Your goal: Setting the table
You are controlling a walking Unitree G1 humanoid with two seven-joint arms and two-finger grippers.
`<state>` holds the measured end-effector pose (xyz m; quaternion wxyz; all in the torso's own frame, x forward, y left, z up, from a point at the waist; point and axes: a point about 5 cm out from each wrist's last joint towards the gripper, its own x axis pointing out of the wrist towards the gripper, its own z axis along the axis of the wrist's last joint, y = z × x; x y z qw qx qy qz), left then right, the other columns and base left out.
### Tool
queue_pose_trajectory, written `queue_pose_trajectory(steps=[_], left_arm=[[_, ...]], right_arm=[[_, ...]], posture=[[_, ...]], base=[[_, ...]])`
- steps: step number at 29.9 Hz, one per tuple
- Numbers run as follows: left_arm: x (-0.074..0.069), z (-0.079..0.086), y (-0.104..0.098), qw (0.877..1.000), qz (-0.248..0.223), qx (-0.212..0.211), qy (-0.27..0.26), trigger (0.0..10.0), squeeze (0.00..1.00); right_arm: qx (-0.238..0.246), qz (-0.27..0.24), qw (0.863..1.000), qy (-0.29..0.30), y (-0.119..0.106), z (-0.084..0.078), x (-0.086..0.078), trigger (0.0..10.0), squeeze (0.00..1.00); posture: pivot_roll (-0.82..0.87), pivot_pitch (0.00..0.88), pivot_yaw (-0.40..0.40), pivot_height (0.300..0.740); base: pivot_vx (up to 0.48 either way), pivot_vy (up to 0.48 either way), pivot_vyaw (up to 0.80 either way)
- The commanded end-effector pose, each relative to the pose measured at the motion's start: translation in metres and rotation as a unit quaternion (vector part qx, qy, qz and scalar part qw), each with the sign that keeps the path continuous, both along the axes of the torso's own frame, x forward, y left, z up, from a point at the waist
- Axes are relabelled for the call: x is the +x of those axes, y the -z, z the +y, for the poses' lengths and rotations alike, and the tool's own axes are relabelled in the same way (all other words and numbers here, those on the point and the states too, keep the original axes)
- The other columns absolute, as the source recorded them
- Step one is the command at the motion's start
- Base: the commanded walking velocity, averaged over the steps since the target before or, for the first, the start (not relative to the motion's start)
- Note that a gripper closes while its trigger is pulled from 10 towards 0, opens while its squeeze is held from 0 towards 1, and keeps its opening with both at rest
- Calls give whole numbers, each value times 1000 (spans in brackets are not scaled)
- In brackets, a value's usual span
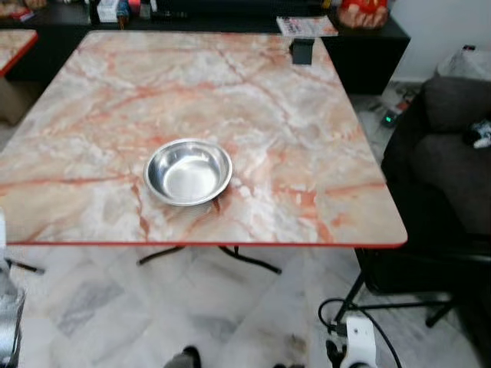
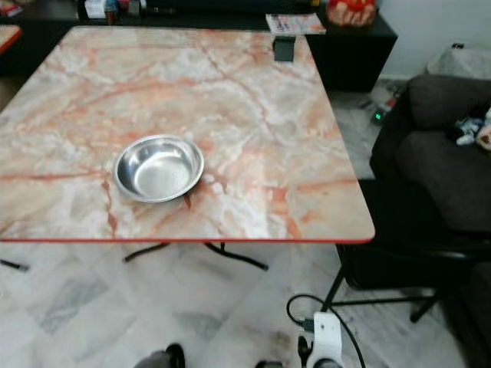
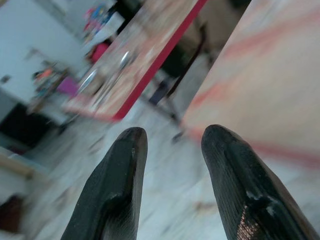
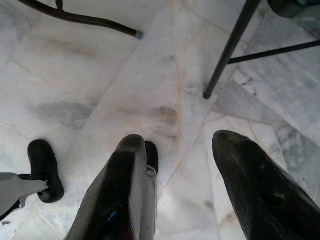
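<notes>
A shiny steel bowl (image 1: 188, 171) sits empty on the pink marble-patterned table (image 1: 291, 130), near its front edge and a little left of centre. My left gripper (image 3: 172, 137) is open and holds nothing; past its fingers lie the table's red edge and the floor. My right gripper (image 4: 172, 145) is also open and empty, hanging low and pointing at the marble floor beside a table leg (image 4: 230, 47). Part of my right arm (image 1: 357, 341) shows at the bottom of the head view, well below the tabletop.
A small black object (image 1: 301, 50) stands at the table's far edge. A dark cabinet (image 1: 360, 46) with clutter runs behind it. A dark sofa (image 1: 453, 153) stands close on the right. Another table's corner (image 1: 15, 46) shows far left. A cable loops from my right arm, above the floor.
</notes>
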<state>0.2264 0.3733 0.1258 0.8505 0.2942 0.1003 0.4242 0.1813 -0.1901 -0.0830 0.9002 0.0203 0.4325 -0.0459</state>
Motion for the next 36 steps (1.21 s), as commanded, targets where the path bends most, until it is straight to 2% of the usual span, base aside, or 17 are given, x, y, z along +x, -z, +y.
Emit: queue_pose_trajectory(steps=[1, 3, 5, 6, 7, 9, 10, 12, 15, 16, 17, 20, 24, 27, 36], left_arm=[[-9, 7, 5, 999, 15, 17, -24, 10000, 0], [-14, 9, 12, 999, 29, 22, -35, 10000, 0], [-30, 10, 43, 995, 76, -6, -57, 10000, 0], [-30, 10, 43, 995, 76, -6, -57, 10000, 0], [-37, 7, 64, 992, 106, -39, -57, 10000, 0], [-47, -8, 105, 978, 157, -132, -36, 10000, 0], [-50, -16, 121, 968, 165, -185, -28, 10000, 0], [-55, -33, 144, 948, 181, -261, -10, 10000, 0], [-56, -59, 165, 924, 226, -305, 37, 10000, 0], [-56, -59, 165, 924, 226, -305, 37, 10000, 0], [-54, -67, 170, 918, 234, -317, 56, 10000, 0], [-38, -106, 180, 888, 231, -368, 151, 10000, 0], [-38, -107, 180, 887, 231, -369, 153, 10000, 0], [-24, -144, 188, 854, 241, -404, 225, 10000, 0], [-23, -149, 190, 839, 254, -418, 239, 10000, 0]], right_arm=[[0, 9, 1000, 5, 3, -1, -6, 10000, 0], [0, 9, 1000, 5, 3, -1, -6, 10000, 0], [1, 10, 1000, 4, 3, -1, -6, 10000, 0], [1, 10, 1000, 4, 3, -1, -6, 10000, 0], [1, 10, 1000, 4, 3, 0, -5, 10000, 0], [1, 9, 1000, 3, 3, 1, -5, 10000, 0], [1, 9, 1000, 2, 2, 1, -5, 10000, 0], [1, 9, 1000, 0, 2, 1, -4, 10000, 0], [0, 7, 1000, 0, 1, 1, -2, 10000, 0], [0, 7, 1000, 0, 1, 1, -2, 10000, 0], [0, 7, 1000, 0, 1, 0, -2, 10000, 0], [-1, 6, 1000, 1, 1, 0, -1, 10000, 0], [-1, 6, 1000, 1, 1, 0, -1, 10000, 0], [-5, 1, 1000, 7, -1, -4, 2, 10000, 0], [-11, 7, 999, 29, 1, -10, -4, 10000, 0]], posture=[[83, 178, -40, 740], [85, 175, -39, 740], [82, 166, -37, 740], [82, 166, -37, 740], [82, 162, -33, 740], [78, 151, -32, 740], [73, 146, -32, 740], [70, 138, -31, 740], [63, 129, -32, 740], [63, 129, -32, 740], [63, 129, -32, 740], [58, 112, -32, 740], [58, 112, -32, 740], [26, 72, -32, 740], [-22, 28, -13, 740]], base=[[0, 0, 0], [0, 0, 0], [0, 0, 0], [0, 0, 0], [0, 0, 0], [0, 0, 0], [0, 0, 0], [0, 0, 0], [0, 0, 0], [0, 0, 0], [0, 0, 0], [0, 0, 0], [0, 0, 0], [0, 0, 0], [0, 0, 0]])
